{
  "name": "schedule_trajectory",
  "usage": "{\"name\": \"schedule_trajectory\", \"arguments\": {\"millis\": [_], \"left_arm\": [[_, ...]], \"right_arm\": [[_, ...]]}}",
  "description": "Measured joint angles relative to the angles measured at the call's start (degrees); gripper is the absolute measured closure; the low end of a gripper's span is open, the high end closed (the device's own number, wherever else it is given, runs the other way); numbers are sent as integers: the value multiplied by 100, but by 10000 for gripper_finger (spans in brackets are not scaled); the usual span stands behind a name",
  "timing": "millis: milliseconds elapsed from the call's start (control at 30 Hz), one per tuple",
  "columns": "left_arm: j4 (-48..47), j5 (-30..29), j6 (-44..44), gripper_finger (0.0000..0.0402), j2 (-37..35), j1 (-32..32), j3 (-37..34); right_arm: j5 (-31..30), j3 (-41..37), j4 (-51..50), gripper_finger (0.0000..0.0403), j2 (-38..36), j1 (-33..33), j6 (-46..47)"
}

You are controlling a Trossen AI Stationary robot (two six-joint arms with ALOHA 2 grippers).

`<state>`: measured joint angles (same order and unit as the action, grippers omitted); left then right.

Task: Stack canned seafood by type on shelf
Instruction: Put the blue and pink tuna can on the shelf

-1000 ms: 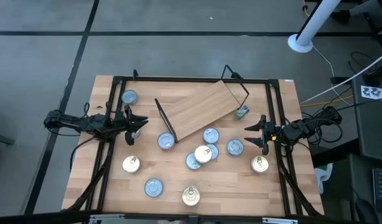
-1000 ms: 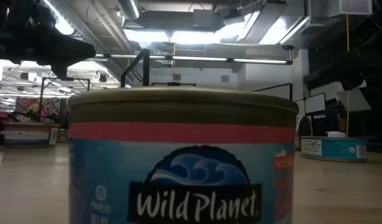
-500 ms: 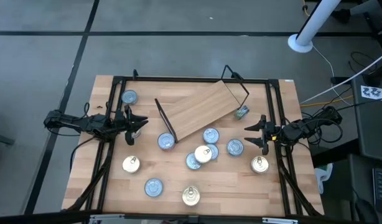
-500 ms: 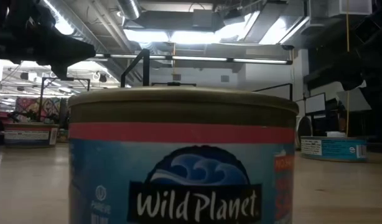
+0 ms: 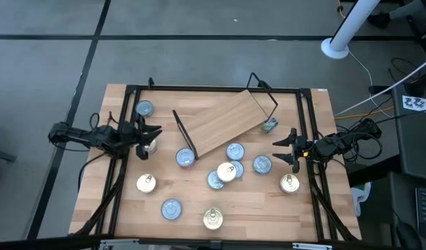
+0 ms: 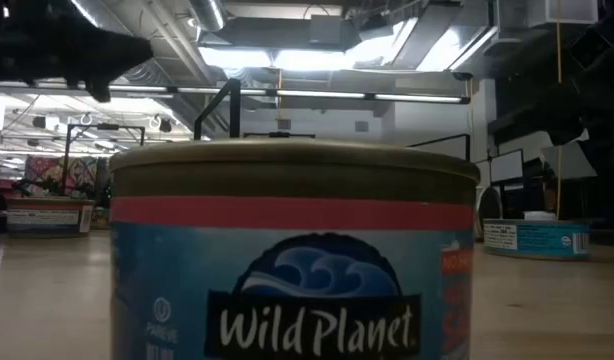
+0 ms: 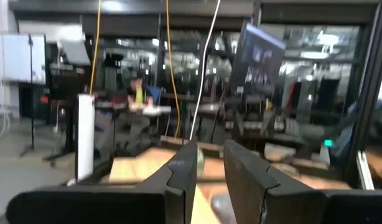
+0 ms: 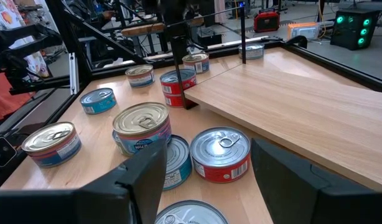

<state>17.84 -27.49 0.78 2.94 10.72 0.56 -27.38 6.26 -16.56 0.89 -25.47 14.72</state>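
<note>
- Eleven or so tins are lying loose on the tabletop (image 5: 109, 208) around the shelf (image 5: 223, 119), and I am counting none on it, so I judge the sorting not begun.
- I am seeing the shelf sitting askew, one wire leg frame (image 5: 184, 139) near a blue-labelled tin (image 5: 185, 157), probably making a clean stack harder.
- I am finding a tight cluster of tins just beside the shelf's near edge, with one gold tin (image 5: 225, 173) resting on top of others (image 5: 235, 151).
- I am holding the left gripper (image 5: 152, 136) raised, to the shelf's left, with a tin (image 5: 151, 146) showing right beside its tips; its fingers (image 7: 181, 171) are standing only slightly apart, and I cannot tell whether they are pinching anything.
- I am keeping the right gripper (image 5: 288, 148) waiting to the shelf's right, fingers (image 8: 147, 171) spread wide and holding nothing, aimed at the cluster, a silver-lidded tin (image 8: 221, 152) nearest.
- I am noting one gold tin (image 5: 289, 183) right of the cluster and another (image 5: 212, 219) at the table's front, blocking the low view.
</note>
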Motion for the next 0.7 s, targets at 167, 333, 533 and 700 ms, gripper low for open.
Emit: {"name": "schedule_trajectory", "arguments": {"millis": [167,333,533,700], "left_arm": [[864,5,279,327,925,0,175],[855,177,463,327,2562,45,1052],[790,435,1147,327,4750,290,2623],[462,442,1413,327,6192,423,3828]], "right_arm": [[2,2,1,171,0,0,0],[1,2,2,171,0,0,2],[2,2,4,171,0,0,11],[3,2,4,171,0,0,32]]}}
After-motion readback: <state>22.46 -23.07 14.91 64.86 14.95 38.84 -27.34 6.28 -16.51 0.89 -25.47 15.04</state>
